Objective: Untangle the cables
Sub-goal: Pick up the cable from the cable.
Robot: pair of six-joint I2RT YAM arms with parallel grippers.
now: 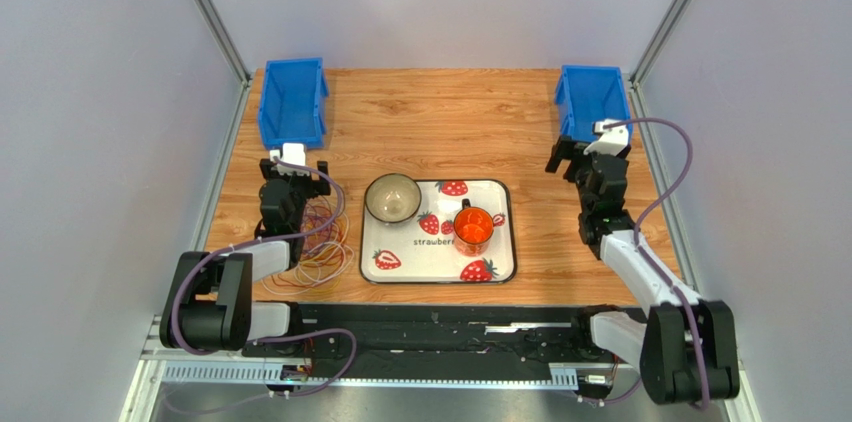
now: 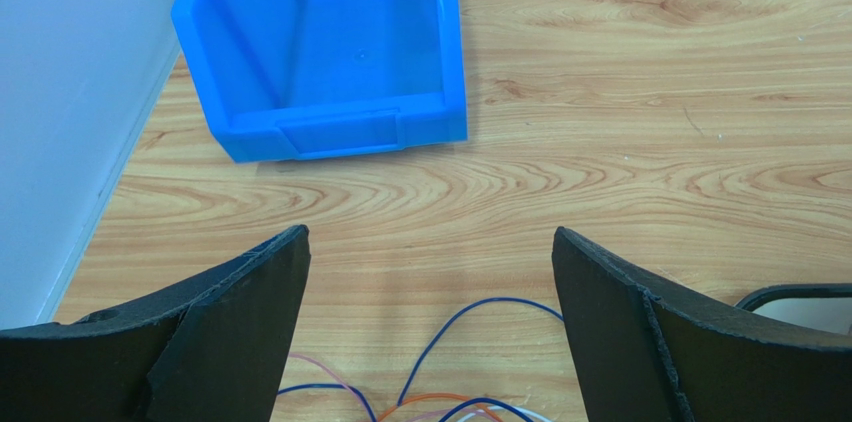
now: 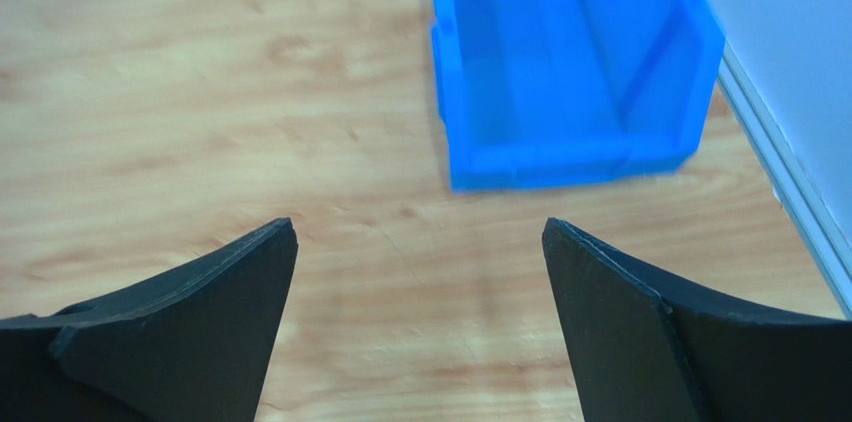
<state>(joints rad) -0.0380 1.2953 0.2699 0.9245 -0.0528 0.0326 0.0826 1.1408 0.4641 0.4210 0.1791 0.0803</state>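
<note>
We are at the start: the cables (image 1: 335, 252) lie tangled on the table (image 1: 440, 132), just left of the tray (image 1: 511, 232). Our left fingers (image 2: 250, 282) hang spread wide over the loops, holding nothing, and our right fingers (image 3: 230, 282) are spread too, well apart by the bin (image 3: 560, 62). Next, we judge, the left must drop and pinch one strand.

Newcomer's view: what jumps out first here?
The strawberry-print tray in the middle of the table, holding a bowl and an orange cup. The left blue bin and right blue bin sit at the far corners. A tangle of thin coloured cables lies at the left, close by the open left gripper.
</note>
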